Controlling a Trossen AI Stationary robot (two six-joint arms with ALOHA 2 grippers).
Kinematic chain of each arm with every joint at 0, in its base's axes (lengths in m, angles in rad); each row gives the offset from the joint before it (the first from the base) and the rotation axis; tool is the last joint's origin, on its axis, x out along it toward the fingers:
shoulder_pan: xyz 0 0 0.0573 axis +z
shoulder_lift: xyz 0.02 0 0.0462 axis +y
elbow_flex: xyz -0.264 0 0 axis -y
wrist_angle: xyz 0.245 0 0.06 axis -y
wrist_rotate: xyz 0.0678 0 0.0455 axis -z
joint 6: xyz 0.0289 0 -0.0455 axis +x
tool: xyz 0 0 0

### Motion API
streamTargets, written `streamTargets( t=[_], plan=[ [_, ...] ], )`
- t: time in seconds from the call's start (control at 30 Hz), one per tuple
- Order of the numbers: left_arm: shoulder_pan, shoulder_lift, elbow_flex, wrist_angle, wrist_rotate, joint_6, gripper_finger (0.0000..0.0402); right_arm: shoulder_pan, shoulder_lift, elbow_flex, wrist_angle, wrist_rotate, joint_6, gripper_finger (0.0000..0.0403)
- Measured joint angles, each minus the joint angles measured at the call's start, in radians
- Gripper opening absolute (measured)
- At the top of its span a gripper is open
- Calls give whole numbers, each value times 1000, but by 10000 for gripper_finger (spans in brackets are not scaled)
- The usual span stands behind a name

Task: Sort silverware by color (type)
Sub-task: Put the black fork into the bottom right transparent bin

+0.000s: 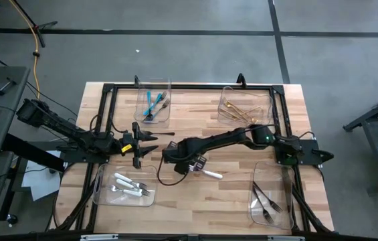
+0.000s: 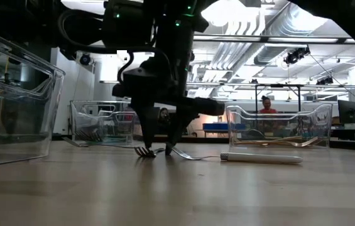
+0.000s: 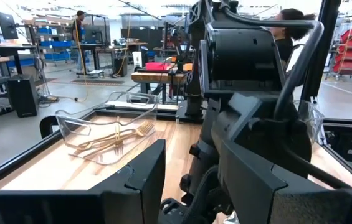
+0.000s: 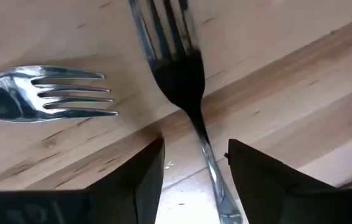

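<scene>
Right gripper (image 4: 191, 171) fingers are standing apart astride the dark steel fork (image 4: 179, 74), seemingly lining up to pinch its neck for sorting

"What carried it all?"

"A pale wooden table (image 1: 195, 207), planked, with a black frame round its edge."

"And on the wood near the right gripper (image 1: 190, 165)?"

"A steel fork (image 4: 182, 74) lay flat right under it, with its thin neck running between the two fingers. A white-handled fork (image 1: 210, 174) lay just beside it, tines toward the gripper."

"Farther off?"

"Four clear bins (image 1: 169, 100) stood well away from the gripper, one toward each corner."
</scene>
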Motion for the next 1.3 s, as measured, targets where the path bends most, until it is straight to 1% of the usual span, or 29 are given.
streamTargets(
  t=[0.1,0.17,0.23,0.33,0.4,0.53,0.63,0.83,0.9,1.03,1.3],
  plan=[
    [0,0,0,0,0,0,146,-2,1,1,0,-4,-19,173],
    [0,0,0,0,0,0,146,-5,2,1,-1,-12,-23,162],
    [0,0,0,0,0,-1,146,-9,2,0,-6,-25,-15,143],
    [0,0,0,0,0,-1,146,-22,10,-1,-12,-76,34,107],
    [0,0,0,0,0,-3,146,-27,20,-2,-20,-91,65,83],
    [0,0,0,0,0,-18,146,-31,41,-1,-39,-122,132,54],
    [0,0,0,-12,0,-19,146,-31,44,0,-47,-137,184,47],
    [0,0,0,-27,0,-19,146,-32,45,0,-52,-142,271,49],
    [0,0,0,-26,0,-19,146,-36,45,0,-60,-142,310,42],
    [0,0,0,-23,0,-19,146,-46,45,0,-75,-142,406,9],
    [0,0,0,-23,0,-18,146,-77,45,0,-81,-153,523,5]
  ],
)
